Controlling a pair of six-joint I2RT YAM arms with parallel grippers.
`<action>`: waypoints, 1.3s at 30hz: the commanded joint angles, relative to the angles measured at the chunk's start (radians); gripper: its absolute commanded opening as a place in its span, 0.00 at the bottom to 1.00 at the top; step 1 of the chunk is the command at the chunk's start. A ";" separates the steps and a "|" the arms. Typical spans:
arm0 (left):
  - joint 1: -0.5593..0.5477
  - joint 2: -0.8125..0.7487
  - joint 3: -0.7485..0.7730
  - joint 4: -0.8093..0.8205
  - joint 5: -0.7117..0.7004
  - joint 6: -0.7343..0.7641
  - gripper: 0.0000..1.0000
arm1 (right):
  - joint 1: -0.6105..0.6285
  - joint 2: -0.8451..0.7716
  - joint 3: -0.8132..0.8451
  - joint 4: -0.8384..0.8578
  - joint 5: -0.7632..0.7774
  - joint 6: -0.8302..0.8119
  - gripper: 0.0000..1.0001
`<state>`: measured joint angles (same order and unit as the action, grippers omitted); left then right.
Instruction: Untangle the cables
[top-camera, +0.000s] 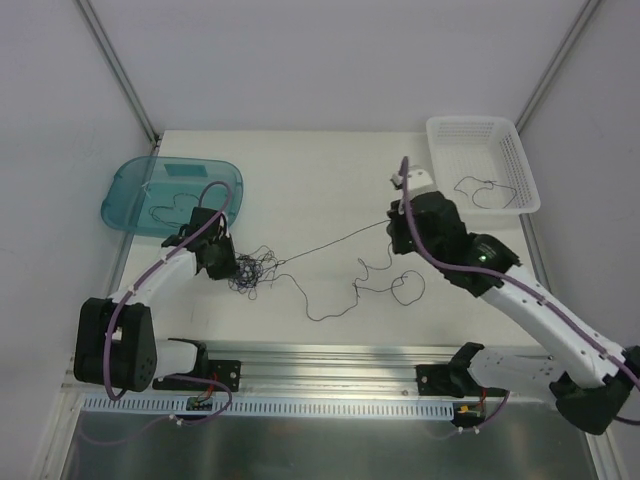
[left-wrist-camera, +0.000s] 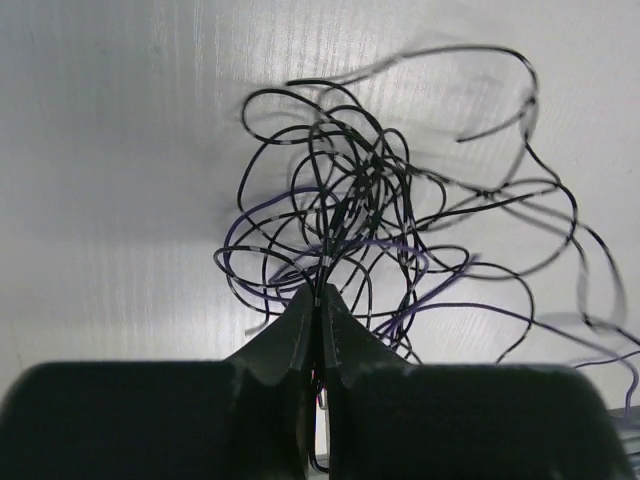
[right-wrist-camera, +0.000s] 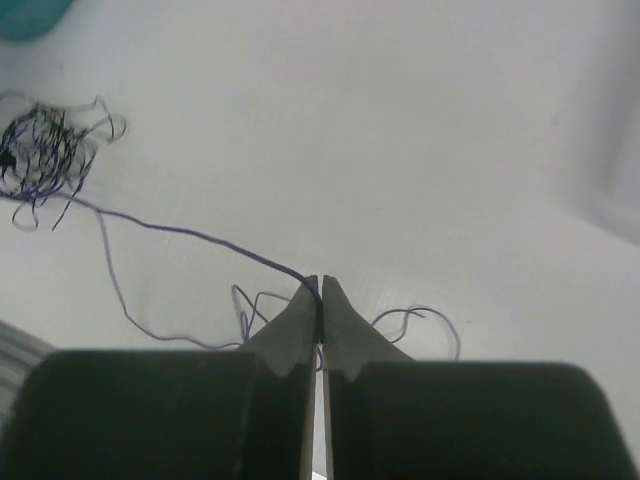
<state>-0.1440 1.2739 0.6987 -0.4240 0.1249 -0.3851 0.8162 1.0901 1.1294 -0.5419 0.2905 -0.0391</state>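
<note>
two grippers clamped, one knot of wire between them

a white tabletop (top-camera: 300, 180) fills the middle of the frame, boxed in by pale walls with metal corner posts (top-camera: 120, 70). a ribbed aluminium rail (top-camera: 330, 360) runs along the bottom edge. two containers sit at the top: a translucent teal plastic tray (top-camera: 125, 195) at upper left and a white mesh plastic basket (top-camera: 520, 150) at upper right. each holds one thin dark wire, the tray wire (top-camera: 170, 212) and the basket wire (top-camera: 487, 193).

the other thin bluish-black cables lie on the tabletop. a dense tangle (top-camera: 248, 272) sits left of centre, too knotted to count. some loose loops (top-camera: 385, 285) curl just below centre. one taut strand (top-camera: 330, 242) runs straight from the tangle up to the right.

there are two arms. the left gripper (left-wrist-camera: 320, 295) has its jaws pressed together, pinching wires at the near edge of the tangle. the right gripper (right-wrist-camera: 320, 285) is closed too, with the taut strand nipped between its tips.
</note>
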 joint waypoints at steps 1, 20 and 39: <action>0.001 -0.044 0.021 -0.002 -0.039 0.000 0.00 | -0.086 -0.146 0.111 -0.137 0.200 -0.007 0.01; 0.001 -0.128 0.005 -0.004 -0.059 0.011 0.00 | -0.463 -0.243 0.007 -0.171 -0.017 0.065 0.01; 0.001 -0.097 0.016 -0.053 -0.139 0.023 0.00 | -0.485 -0.061 0.862 -0.199 -0.063 -0.077 0.01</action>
<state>-0.1440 1.1667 0.6987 -0.4557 0.0151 -0.3775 0.3359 1.0191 1.9430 -0.8059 0.2379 -0.0834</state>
